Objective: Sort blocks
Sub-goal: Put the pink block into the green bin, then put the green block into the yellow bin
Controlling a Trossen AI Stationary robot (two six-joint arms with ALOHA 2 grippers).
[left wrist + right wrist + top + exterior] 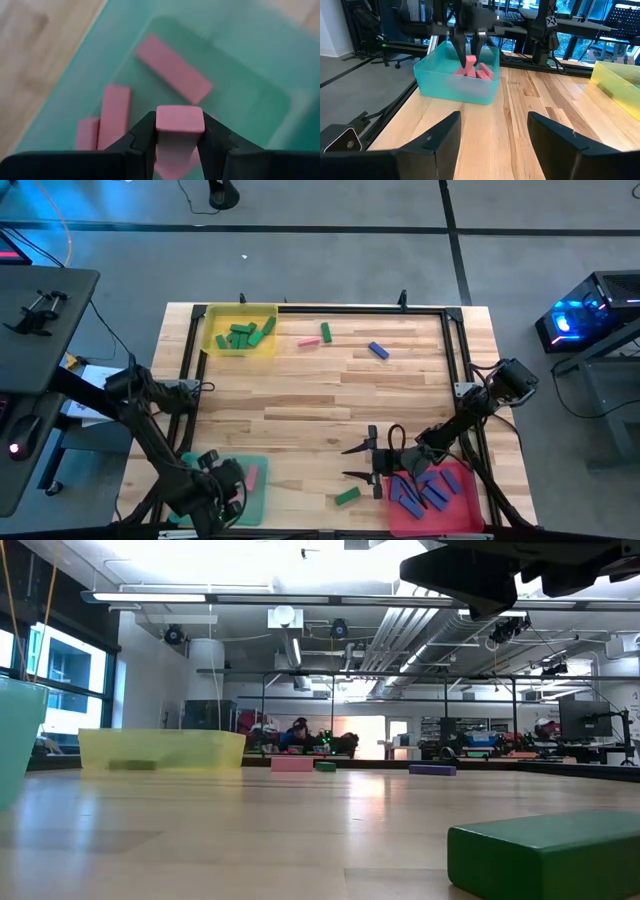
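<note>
left hand [180, 145] pinches a pink block [180, 119] low over the green tray [240, 60] to drop it with the other pinks; right hand [492, 132] waits open

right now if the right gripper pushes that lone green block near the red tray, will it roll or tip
Probably neither. The green block lies flat on the wooden table, a low bar with square edges, so it should slide, perhaps twisting if nudged off-centre. It looks stiff, keeping crisp corners in the low view. The right gripper is open nearby, just above it.

Bright ceiling strip lights; foreground green block [545, 855] fairly sharp.
</note>
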